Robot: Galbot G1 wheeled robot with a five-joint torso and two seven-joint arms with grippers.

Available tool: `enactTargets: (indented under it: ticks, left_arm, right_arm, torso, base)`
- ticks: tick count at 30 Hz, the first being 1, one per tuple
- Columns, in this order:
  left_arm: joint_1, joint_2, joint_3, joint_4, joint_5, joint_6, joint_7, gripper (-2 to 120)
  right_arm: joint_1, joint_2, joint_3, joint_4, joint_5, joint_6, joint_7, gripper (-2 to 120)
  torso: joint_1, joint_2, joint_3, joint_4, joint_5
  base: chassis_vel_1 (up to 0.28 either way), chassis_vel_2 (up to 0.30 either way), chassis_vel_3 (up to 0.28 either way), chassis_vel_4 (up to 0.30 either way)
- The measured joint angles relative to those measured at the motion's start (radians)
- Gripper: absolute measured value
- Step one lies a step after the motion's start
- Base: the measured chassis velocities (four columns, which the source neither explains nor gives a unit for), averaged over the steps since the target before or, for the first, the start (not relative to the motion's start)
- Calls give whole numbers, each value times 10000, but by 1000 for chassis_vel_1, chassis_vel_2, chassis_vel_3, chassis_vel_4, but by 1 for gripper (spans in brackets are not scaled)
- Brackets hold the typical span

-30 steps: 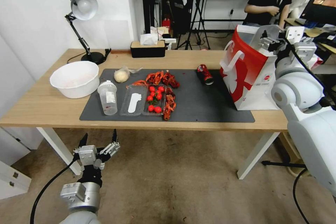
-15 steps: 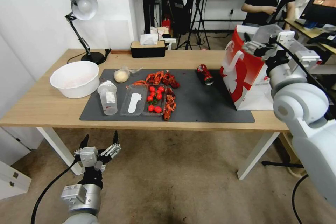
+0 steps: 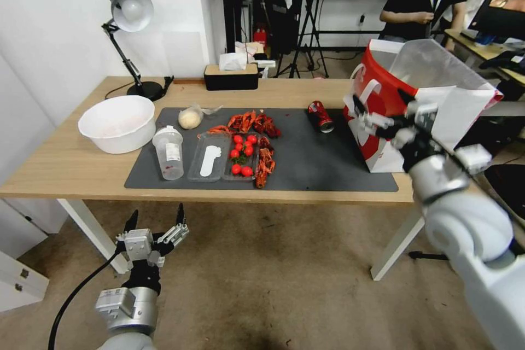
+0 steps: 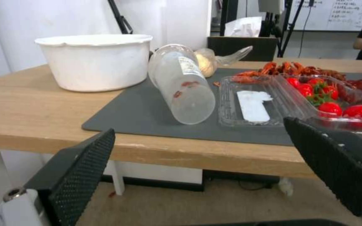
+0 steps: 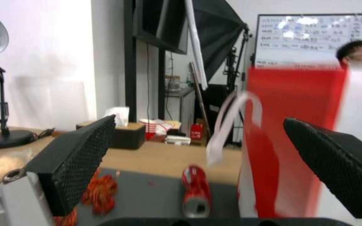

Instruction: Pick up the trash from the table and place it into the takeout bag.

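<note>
Trash lies on the grey mat [image 3: 306,167] of the table [image 3: 65,169]: red can [image 3: 320,116] on its side, clear bottle [image 3: 168,152], bagged bun [image 3: 190,118]. Just beside the can stands the takeout bag [image 3: 383,104], mouth up to receive it. The right gripper [image 3: 383,115] hovers before the bag, spread wide and empty, apparently facing the can. The left gripper [image 3: 155,217] waits below the table edge, likewise spread and empty.

A black articulated desk lamp [image 3: 128,27] stands before the plain white wall [image 3: 60,16]. Right of the lamp sit a black tissue box [image 3: 231,75] and dark tripods [image 3: 306,22]. A worn brown floor lies below.
</note>
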Motion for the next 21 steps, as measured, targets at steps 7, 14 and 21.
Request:
enactTargets:
  ticks: [7,14,21]
  left_arm:
    - [-197,-6,-1,159,-113,-28,22,100]
    - [-224,-4,-11,257,-214,-116,48,100]
    - [-87,61,52,171,-204,-123,56,100]
  right_arm:
    - [-2430,1328,-81,-17,-1876,1901,-185,100]
    - [-4018,2168,-255,-590,-2919,3439,-170,100]
    - [-4238,2397,-255,-952,-3168,3967,-102,100]
  torso:
    - [0,0,-1,-1,-1]
    - [0,0,0,0,1]
    - [0,0,1,1,1]
  base:
    - [0,0,0,0]
    - [0,0,0,0]
    - [0,0,0,0]
